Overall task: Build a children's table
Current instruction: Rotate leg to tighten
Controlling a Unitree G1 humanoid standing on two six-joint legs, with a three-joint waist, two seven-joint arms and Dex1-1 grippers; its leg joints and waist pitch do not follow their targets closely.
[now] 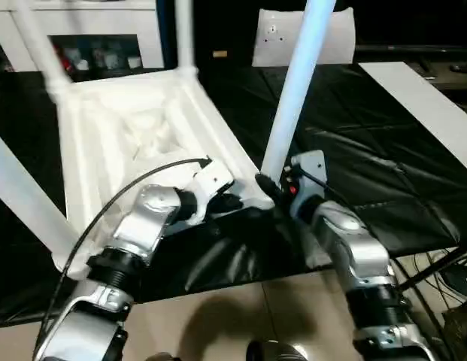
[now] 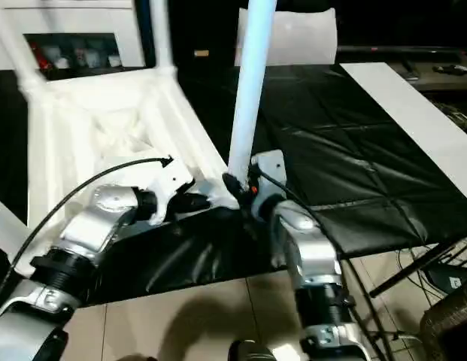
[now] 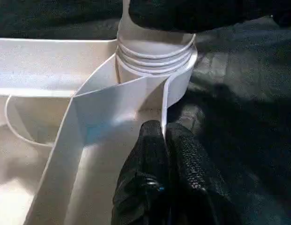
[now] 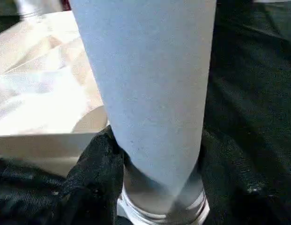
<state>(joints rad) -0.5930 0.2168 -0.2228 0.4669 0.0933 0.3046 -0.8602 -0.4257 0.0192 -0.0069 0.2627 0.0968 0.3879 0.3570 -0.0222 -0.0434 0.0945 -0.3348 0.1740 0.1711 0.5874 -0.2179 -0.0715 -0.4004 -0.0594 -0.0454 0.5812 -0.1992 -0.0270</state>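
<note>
Table top (image 1: 143,128) lies upside down on tabletop (image 1: 353,150), centre-left of frame. Legs stand in its corner sockets: one (image 1: 293,90) at near-right corner, centre frame; others upper left (image 1: 37,45), top centre (image 1: 184,34), far left (image 1: 22,195). Cabinet (image 1: 90,30) behind, top left. Left gripper (image 3: 164,136) pinches rim w/ fingers beside near-right socket; right gripper (image 1: 274,188) at that leg's base.
</note>
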